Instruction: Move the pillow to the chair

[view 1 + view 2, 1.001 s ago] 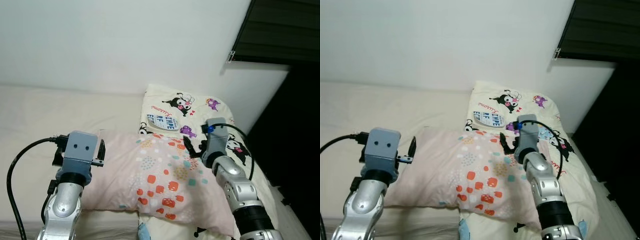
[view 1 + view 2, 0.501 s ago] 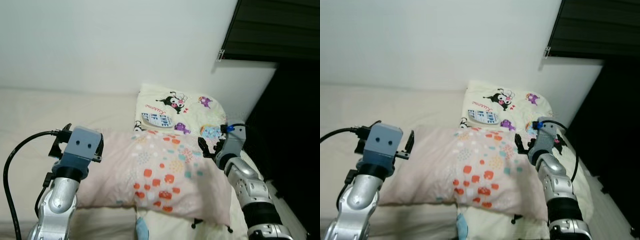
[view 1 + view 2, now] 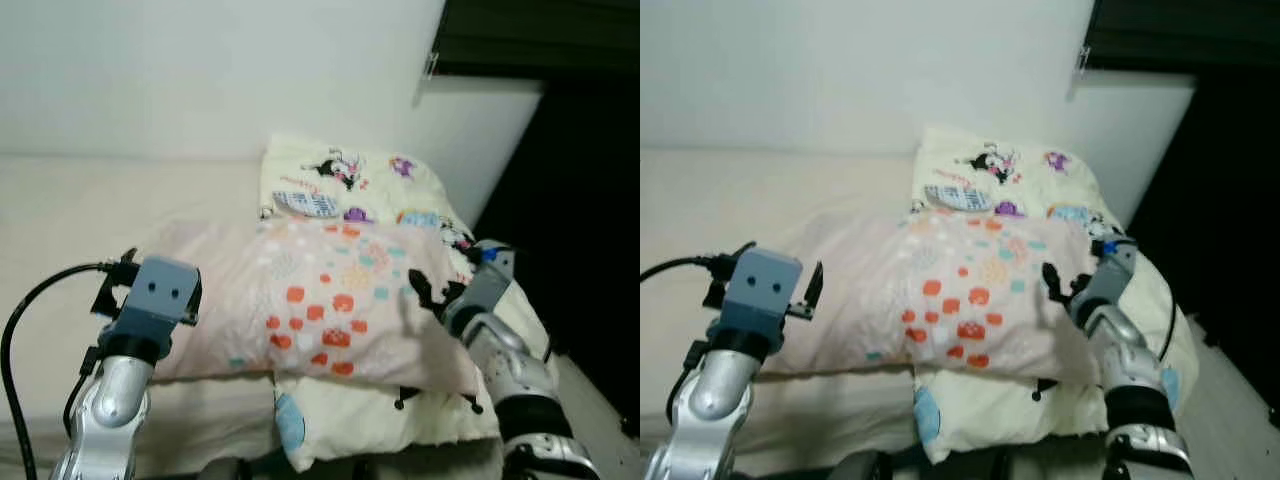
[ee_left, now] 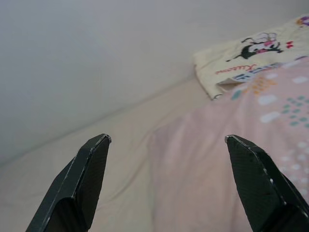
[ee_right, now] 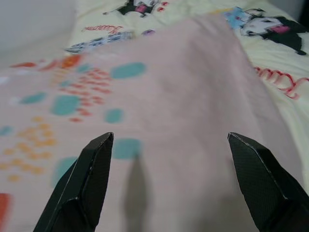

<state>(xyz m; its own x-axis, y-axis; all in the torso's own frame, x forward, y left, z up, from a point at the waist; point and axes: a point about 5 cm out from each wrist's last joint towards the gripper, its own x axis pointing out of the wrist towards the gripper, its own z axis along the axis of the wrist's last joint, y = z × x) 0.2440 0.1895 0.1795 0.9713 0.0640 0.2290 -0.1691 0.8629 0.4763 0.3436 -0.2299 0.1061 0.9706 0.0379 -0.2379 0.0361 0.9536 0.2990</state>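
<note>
- We found that the whole scene had risen and slid across both eye views since a second before, with more of the bed's near edge [image 3: 330, 440] showing; we put that down to the head camera moving, not the bedding.
- The right gripper [image 3: 428, 297] had gone from the pillow's top face out to its right end. The left gripper [image 3: 150, 290] sat at the opposite end much as before.
- The pink spotted pillow [image 3: 320, 300] lay flat on the bed, its right part resting on the cartoon-print quilt [image 3: 350, 180]. It had not been lifted.
- Both grippers stood released, fingers spread wide. In the right wrist view the fingers [image 5: 87, 183] straddled pink fabric; in the left wrist view the fingers [image 4: 82, 183] framed the pillow's end and the bare sheet [image 4: 120, 159].
- We judged the arms were bracketing the pillow for a two-sided squeeze, with no hold taken yet.
- We could not tell whether any fingertip touched the fabric.
- No chair could be made out; the right of the eye views was too dark to read, and dark shapes below the bed edge were cut off.
</note>
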